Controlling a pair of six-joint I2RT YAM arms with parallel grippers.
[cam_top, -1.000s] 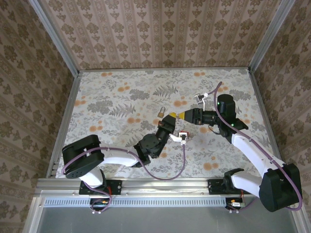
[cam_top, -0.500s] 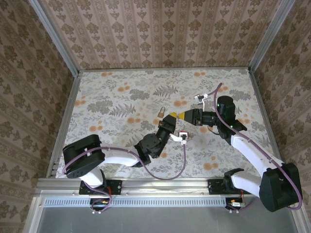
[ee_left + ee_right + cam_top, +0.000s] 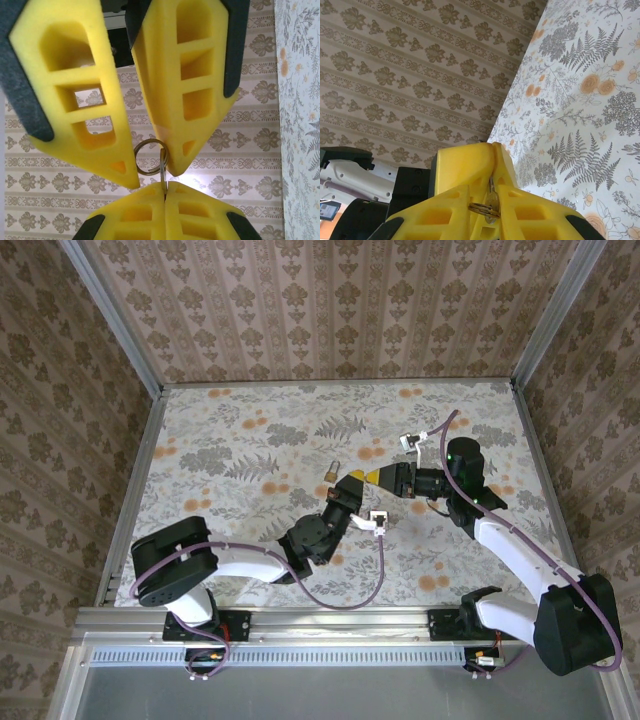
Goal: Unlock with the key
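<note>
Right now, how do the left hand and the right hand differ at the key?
The right hand has jaws apart, flanking the ring of the key; the left hand has jaws pressed together on the key. In the top view, the left hand points up-right, the right hand leftward. Both are yellow, tips nearly meeting.

A floral-print table cover (image 3: 250, 440) lies beneath the left gripper (image 3: 348, 487) and right gripper (image 3: 360, 478); wallpapered walls (image 3: 330, 300) stand well apart around both, and a metal rail (image 3: 330, 620) runs behind them
</note>
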